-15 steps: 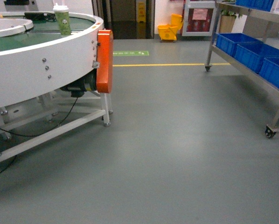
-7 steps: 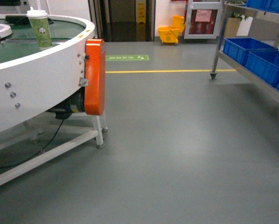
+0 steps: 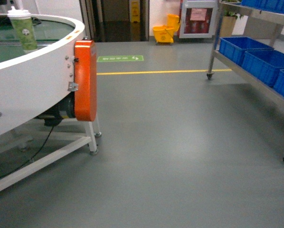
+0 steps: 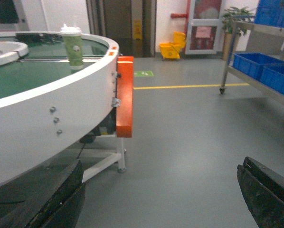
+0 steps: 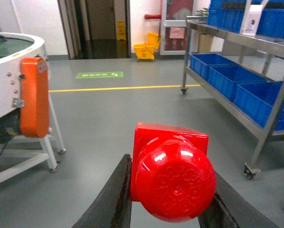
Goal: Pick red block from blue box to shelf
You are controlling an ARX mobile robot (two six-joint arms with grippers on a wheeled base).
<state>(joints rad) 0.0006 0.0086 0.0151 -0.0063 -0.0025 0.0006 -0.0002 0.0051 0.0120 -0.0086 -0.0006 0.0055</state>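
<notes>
Progress: pick looked done, since the red block (image 5: 173,178) was already clamped in the right gripper (image 5: 168,209) out over the open floor, with no turquoise bin in any view; carrying to the shelf (image 5: 237,47) and setting down were left.
Block position: it sat squarely between the two dark fingers (image 5: 114,199), stud toward the wrist camera, both side faces touching the pads, its body filling the gap.
Right gripper state: clenched on the block, a finger pressed against each side.
Left gripper state: left gripper (image 4: 161,199) spread wide and holding nothing, only bare floor between its fingertips (image 4: 61,199).
Shelf relative to fingers: ahead and to the right of the gripping fingers, well apart, its steel rails carrying dark blue crates (image 5: 218,66).
Other side: white round table (image 3: 33,90) with an orange guard (image 3: 85,80) and a paper cup (image 3: 23,29) lay off to the left of the fingers.
Placement judgement: a free spot on a rail was not clear from here.
</notes>
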